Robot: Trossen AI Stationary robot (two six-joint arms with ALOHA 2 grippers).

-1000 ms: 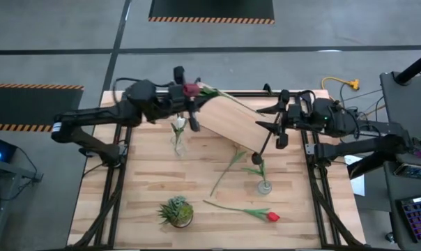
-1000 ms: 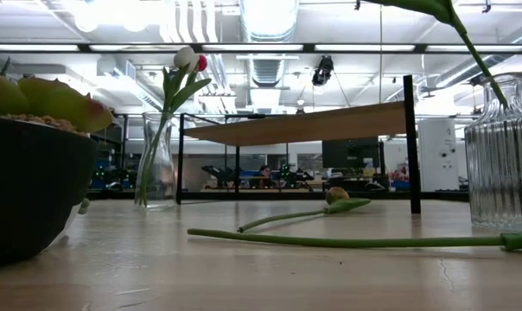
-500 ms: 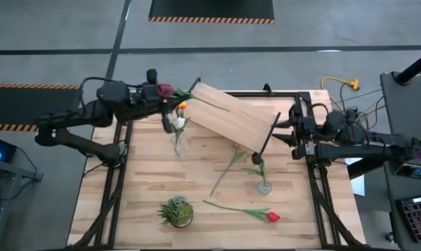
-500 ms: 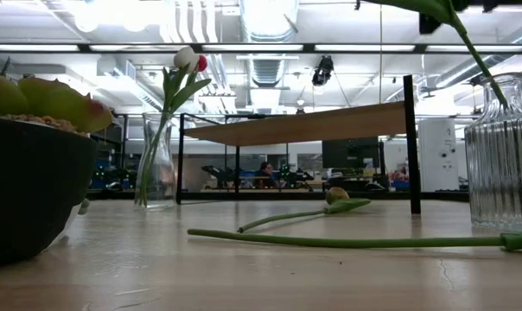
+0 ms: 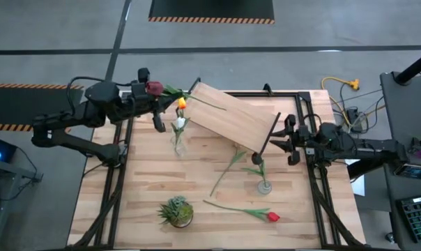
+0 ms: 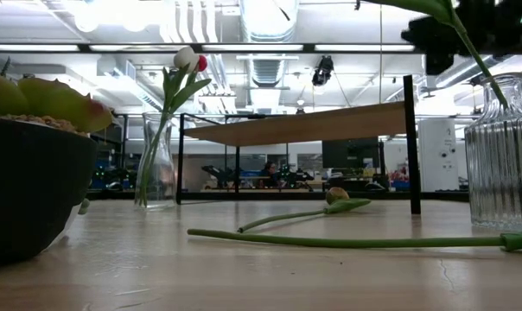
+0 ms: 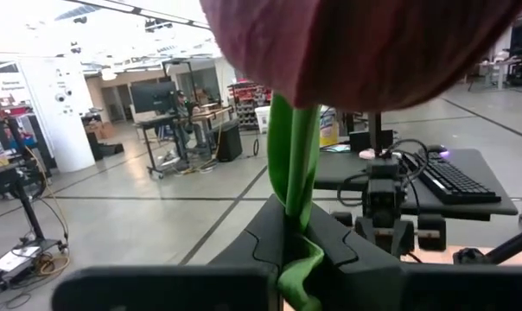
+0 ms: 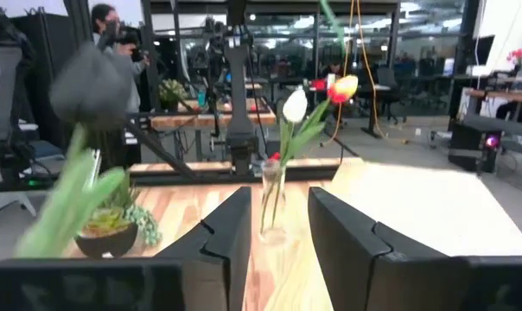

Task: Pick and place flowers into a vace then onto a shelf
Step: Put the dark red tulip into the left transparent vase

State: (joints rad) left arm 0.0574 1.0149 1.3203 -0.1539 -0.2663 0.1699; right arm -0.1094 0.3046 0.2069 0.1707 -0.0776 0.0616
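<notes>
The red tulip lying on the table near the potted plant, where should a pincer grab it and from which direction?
Probably mid-stem, coming straight down from above. The red tulip lies flat on the table, its thin stem running from the head toward the potted plant, with bare wood on both sides. Set the fingers across the stem; the head looks too soft to pinch.

Grey concrete floor, hazard-striped mats, ceiling lights.

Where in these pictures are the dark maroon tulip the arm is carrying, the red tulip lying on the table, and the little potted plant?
dark maroon tulip [image 5: 154, 88]: high view, on its head, at the left gripper.
red tulip [image 5: 272, 217]: high view, on its red head.
potted plant [image 5: 177, 210]: high view, on its green leaves.
</notes>
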